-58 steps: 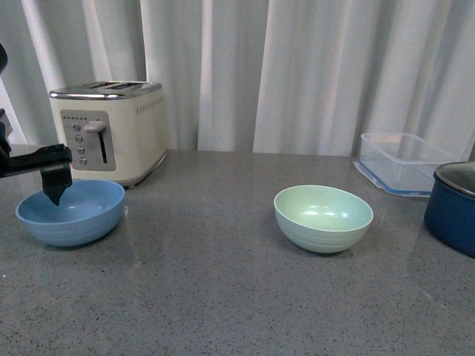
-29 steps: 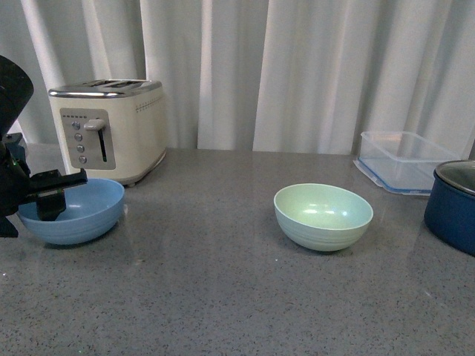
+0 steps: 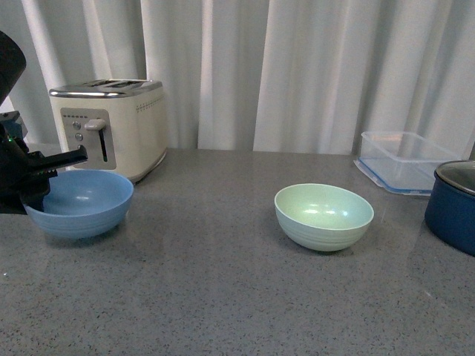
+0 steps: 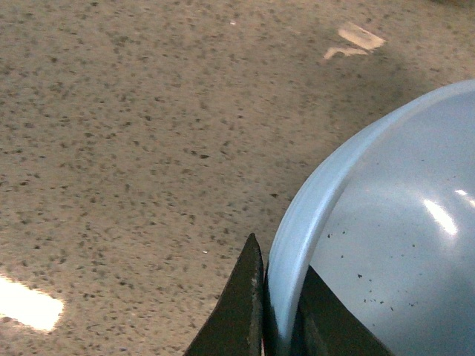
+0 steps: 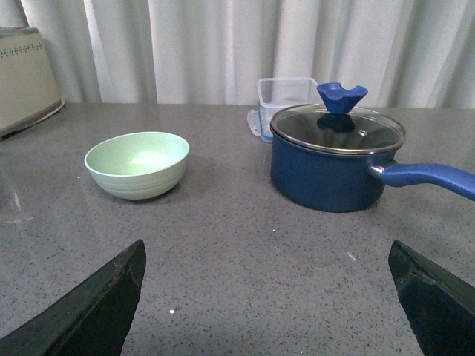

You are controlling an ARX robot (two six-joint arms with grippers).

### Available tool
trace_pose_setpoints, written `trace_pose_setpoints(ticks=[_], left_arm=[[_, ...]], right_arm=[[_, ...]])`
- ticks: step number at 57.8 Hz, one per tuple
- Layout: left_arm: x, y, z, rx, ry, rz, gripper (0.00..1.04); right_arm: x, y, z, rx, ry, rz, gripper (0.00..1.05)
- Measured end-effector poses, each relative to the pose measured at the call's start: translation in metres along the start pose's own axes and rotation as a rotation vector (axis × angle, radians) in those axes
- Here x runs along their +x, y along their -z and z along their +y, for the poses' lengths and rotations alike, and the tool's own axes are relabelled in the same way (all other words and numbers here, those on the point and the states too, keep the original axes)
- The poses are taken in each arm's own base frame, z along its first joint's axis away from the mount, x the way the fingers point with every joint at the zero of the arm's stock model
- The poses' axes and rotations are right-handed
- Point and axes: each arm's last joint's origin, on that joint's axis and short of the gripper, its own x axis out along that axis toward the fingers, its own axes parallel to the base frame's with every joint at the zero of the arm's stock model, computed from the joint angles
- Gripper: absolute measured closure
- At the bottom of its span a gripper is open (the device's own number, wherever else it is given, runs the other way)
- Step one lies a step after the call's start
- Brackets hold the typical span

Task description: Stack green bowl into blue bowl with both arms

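The left gripper reaches in low, its fingers clamped on the rim of the blue bowl, one inside and one outside. A toaster stands just behind it. The green bowl sits well apart to its right. The right gripper hovers with its jaws spread wide, the green bowl ahead to its left and a navy pot ahead to its right.

Left arm is all black: a rounded, slightly glossy housing up top, a blocky wrist section with one tiny green LED lit, and a thin flat finger. Left gripper fingertips are dark wedges tapering to sharp points, with a brownish sheen on the outer one. Right gripper fingers are the same wedge shape, in plain matte black.
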Motion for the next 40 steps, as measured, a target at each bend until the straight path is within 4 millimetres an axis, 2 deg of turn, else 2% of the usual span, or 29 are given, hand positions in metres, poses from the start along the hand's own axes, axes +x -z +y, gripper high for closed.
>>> trace_pose_setpoints(ticks=[12,24,33,40], left_arm=[[-0.012,0.000,-0.030,0.035,0.078,-0.012,1.01],[-0.028,0.007,-0.079,0.075,0.187,-0.020,1.01],[-0.017,0.025,-0.113,0.096,0.236,0.029,1.01],[-0.008,0.036,-0.127,0.111,0.240,0.061,1.01]], right_arm=[[0.000,0.000,0.000,0.000,0.000,0.000,0.10],[0.000,0.000,0.000,0.000,0.000,0.000,0.10],[0.000,0.000,0.000,0.000,0.000,0.000,0.10],[0.000,0.000,0.000,0.000,0.000,0.000,0.10]])
